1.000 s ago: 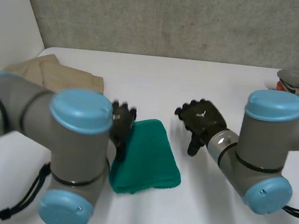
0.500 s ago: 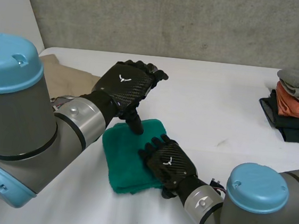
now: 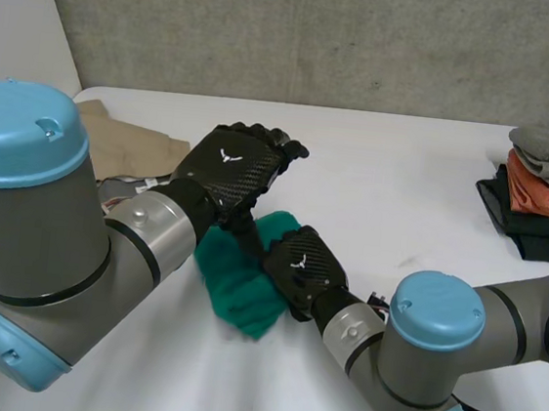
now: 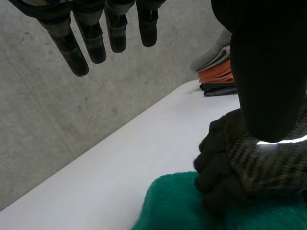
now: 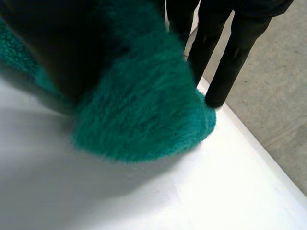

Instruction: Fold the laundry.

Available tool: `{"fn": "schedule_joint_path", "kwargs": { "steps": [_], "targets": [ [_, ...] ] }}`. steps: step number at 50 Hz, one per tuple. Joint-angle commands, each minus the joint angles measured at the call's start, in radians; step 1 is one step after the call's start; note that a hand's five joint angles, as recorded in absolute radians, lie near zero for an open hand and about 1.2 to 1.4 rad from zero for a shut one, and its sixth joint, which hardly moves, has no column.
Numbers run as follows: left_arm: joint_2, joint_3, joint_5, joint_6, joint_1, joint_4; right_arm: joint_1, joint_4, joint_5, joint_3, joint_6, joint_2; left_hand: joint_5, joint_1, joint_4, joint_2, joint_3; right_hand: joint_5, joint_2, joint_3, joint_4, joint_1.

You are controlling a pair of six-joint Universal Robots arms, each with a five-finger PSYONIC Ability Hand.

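A green towel (image 3: 237,285) lies bunched in the middle of the white table (image 3: 405,180). My right hand (image 3: 299,269) has its fingers curled over the towel's right edge. In the right wrist view the fuzzy green towel (image 5: 144,110) is pinched between the thumb and the fingers (image 5: 235,57). My left hand (image 3: 234,167) hovers over the towel's far end with straight fingers (image 4: 96,36), its thumb (image 4: 268,72) pointing down. The left wrist view shows the right hand (image 4: 240,167) on the green towel (image 4: 168,206).
A tan cloth (image 3: 114,144) lies at the table's far left, partly behind my left arm. A stack of folded clothes (image 3: 546,195), grey over orange over black, sits at the far right edge; the stack (image 4: 218,72) also appears beyond my left hand.
My right hand came down onto the flat folded towel, closed on its right edge and bunched it up. My left hand swung up over the towel's far end and stayed open.
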Motion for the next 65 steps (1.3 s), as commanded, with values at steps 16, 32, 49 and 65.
{"fn": "schedule_joint_path", "kwargs": {
  "steps": [16, 32, 49, 65],
  "targets": [
    [0.127, 0.023, 0.009, 0.004, -0.012, 0.061, -0.23, -0.032, 0.066, -0.392, 0.134, -0.163, -0.018, 0.0, -0.015, -0.019, -0.023, 0.456, 0.405, 0.41, 0.413, 0.463],
    [0.102, 0.029, 0.014, 0.006, -0.061, 0.066, -0.75, -0.175, 0.022, -0.828, 0.449, 0.124, -0.015, 0.003, -0.012, -0.016, -0.02, 0.456, 0.405, 0.41, 0.413, 0.463],
    [0.053, 0.0, 0.015, 0.004, -0.064, 0.067, -1.048, -0.198, -0.414, -0.739, 0.51, 0.433, -0.018, 0.0, -0.015, -0.019, -0.023, 0.456, 0.405, 0.41, 0.413, 0.463],
    [0.059, -0.006, 0.037, 0.003, -0.079, 0.067, -1.05, -0.281, -0.415, -0.56, 0.507, 0.295, -0.015, 0.003, -0.012, -0.016, -0.02, -0.206, -0.257, -0.251, -0.249, -0.199]
  ]
}}
